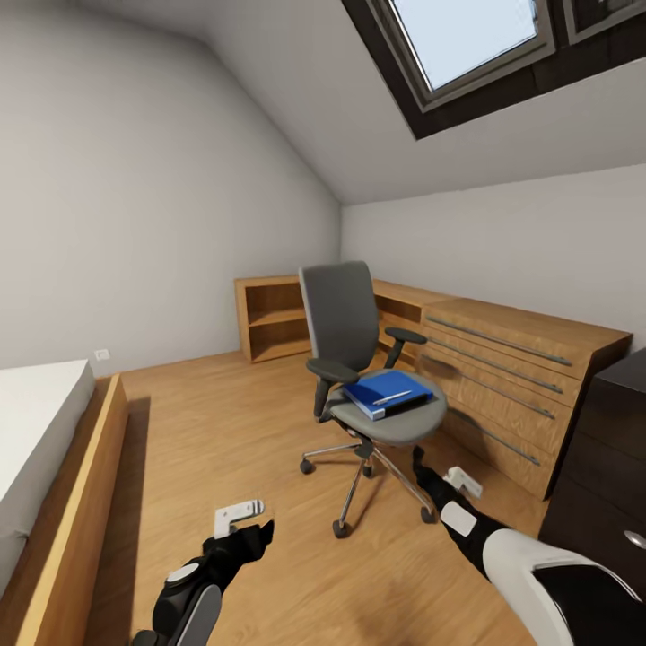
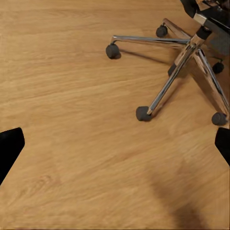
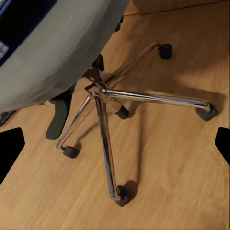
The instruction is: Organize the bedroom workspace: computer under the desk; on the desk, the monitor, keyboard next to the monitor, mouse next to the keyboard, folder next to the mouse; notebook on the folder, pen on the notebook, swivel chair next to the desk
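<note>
The swivel chair (image 1: 363, 377) stood mid-floor near the wooden drawer chest (image 1: 502, 377), with the folder (image 1: 388, 393) and pen (image 1: 392, 397) on its seat. Bare wooden floor (image 1: 224, 431) lay open to its left, up to the bed's edge (image 1: 67, 511). The left gripper (image 1: 240, 513) and right gripper (image 1: 462, 480) hung low, fingers apart.

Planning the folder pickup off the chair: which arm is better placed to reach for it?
Probably the right. The right gripper sits just below the swivel chair seat, on the side where the folder lies; the left gripper hangs farther away over bare floor.
</note>
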`<state>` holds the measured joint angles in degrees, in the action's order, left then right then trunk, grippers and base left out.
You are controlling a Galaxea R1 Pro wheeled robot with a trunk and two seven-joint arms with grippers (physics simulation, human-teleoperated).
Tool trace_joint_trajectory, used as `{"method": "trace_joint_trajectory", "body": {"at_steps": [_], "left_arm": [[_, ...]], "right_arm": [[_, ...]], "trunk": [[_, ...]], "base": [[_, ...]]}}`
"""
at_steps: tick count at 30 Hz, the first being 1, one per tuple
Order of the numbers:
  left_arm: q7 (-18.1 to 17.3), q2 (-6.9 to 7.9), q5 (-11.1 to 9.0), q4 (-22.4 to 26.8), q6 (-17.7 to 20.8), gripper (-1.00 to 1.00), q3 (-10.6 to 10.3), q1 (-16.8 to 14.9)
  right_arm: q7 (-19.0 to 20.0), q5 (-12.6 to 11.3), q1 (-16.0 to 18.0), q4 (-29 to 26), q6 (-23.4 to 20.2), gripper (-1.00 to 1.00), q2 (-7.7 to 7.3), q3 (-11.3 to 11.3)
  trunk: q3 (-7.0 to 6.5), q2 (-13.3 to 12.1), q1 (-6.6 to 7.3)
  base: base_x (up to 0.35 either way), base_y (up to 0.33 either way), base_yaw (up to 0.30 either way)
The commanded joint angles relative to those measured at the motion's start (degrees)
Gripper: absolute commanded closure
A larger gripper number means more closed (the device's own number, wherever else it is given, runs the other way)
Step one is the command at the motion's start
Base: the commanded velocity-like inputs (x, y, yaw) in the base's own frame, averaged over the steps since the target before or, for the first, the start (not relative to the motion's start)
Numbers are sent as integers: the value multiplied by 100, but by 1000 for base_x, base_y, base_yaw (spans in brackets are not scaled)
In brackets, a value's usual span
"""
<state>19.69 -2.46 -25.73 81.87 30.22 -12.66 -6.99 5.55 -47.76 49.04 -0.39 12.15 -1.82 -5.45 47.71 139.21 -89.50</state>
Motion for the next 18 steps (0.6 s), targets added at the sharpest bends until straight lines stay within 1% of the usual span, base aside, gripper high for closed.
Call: {"method": "trace_joint_trajectory", "body": {"at_steps": [1, 3, 4, 7, 8, 10, 11, 12, 14, 15, 16, 18], "left_arm": [[54, 2, -59, -121, 9, -100, -7, -4], [50, 5, -58, -389, 0, -100, -8, -4], [48, 9, -49, -680, -8, -100, -8, -4], [46, 13, -39, -1085, -22, -100, -8, -4], [43, 17, -35, -1309, -41, -100, -8, -4], [40, 20, -33, -1494, -87, -100, -8, -4], [38, 22, -33, -1652, -182, -100, -8, -4], [27, 25, -36, -2110, -664, -100, -8, -4], [19, 22, -36, -2301, -898, -100, -11, -4], [12, 21, -34, -2451, -1101, -100, -15, -4], [9, 20, -31, -2508, -1185, -100, -19, -4], [12, 19, -7, -2655, -1398, -100, -43, -4]], "right_arm": [[-12, 24, -33, 42, 150, -100, 15, -48], [-107, 147, -156, 83, 365, -100, 37, -54], [-196, 243, -315, 108, 514, -100, 51, -67], [-286, 421, -540, 130, 647, -100, 64, -100], [-326, 578, -647, 138, 702, -100, 68, -126], [-353, 756, -725, 143, 741, -100, 71, -142], [-372, 939, -792, 147, 773, -100, 73, -151], [-369, 1314, -1038, 151, 907, -100, 69, -162], [-363, 1415, -1190, 152, 1036, -100, 72, -167], [-356, 1491, -1348, 152, 1224, -100, 75, -170], [-354, 1519, -1423, 152, 1335, -100, 77, -171], [-348, 1581, -1646, 157, 1814, -100, 85, -179]], "trunk": [[-12, -38, 24], [-48, -119, 68], [-66, -159, 90], [-120, -279, 156], [-138, -319, 178], [-174, -399, 222], [-192, -440, 244], [-210, -480, 266], [-246, -560, 310], [-264, -600, 331], [-282, -640, 353], [-318, -720, 397]], "base": [[0, 0, 0], [0, 0, 0], [0, 0, 0], [0, 0, 0], [0, 0, 0], [0, 0, 0], [0, 0, 0], [0, 0, 0], [0, 0, 0], [0, 0, 0], [0, 0, 0], [0, 0, 0]]}}
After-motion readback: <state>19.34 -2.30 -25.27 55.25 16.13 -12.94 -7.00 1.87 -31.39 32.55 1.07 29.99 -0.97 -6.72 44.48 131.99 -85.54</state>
